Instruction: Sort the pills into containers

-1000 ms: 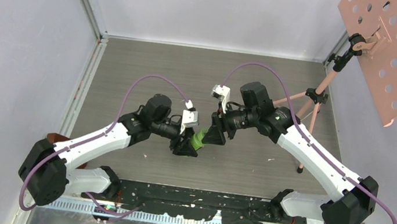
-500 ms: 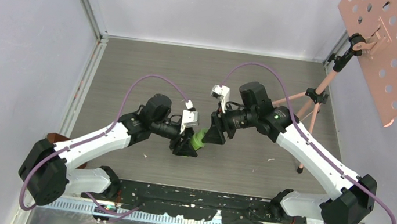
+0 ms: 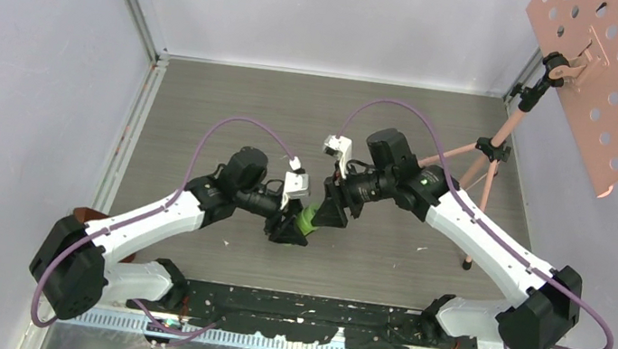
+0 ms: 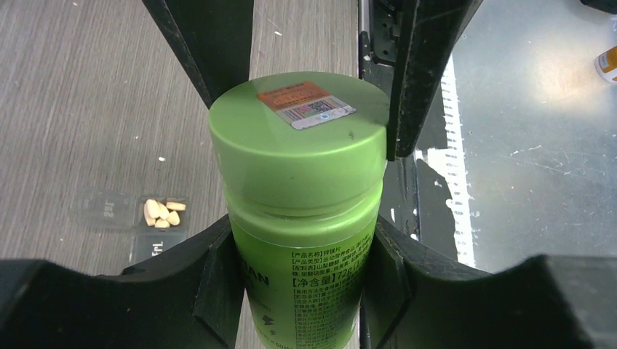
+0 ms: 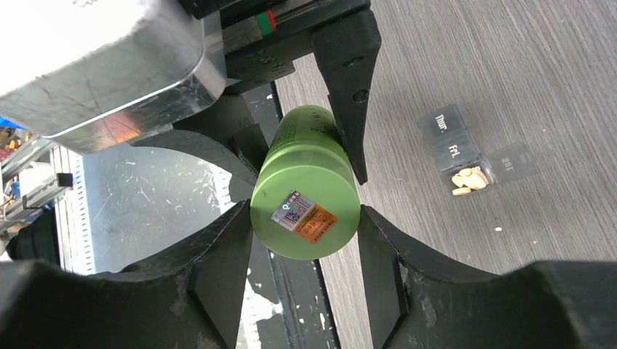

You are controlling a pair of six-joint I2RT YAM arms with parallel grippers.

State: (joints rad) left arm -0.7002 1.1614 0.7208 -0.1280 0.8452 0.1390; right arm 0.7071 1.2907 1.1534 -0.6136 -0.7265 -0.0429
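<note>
The small green cylindrical plastic bottle is pinched by the left claw, its cap by the right claw. The dark grey pill case, on the far side of the bottle, is seen only from the wrists. The right arm has been shifted slightly leftward.

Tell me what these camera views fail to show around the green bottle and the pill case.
- Green bottle: base cut off by the bottom edge in the left wrist view; label text partly behind the left pincer fingers.
- Bottle contents: opaque walls, lid on.
- Pill case: in the top view, hidden under the arms; pill count too small to tell.
- Right pincer: cap contact on both sides unclear.
</note>
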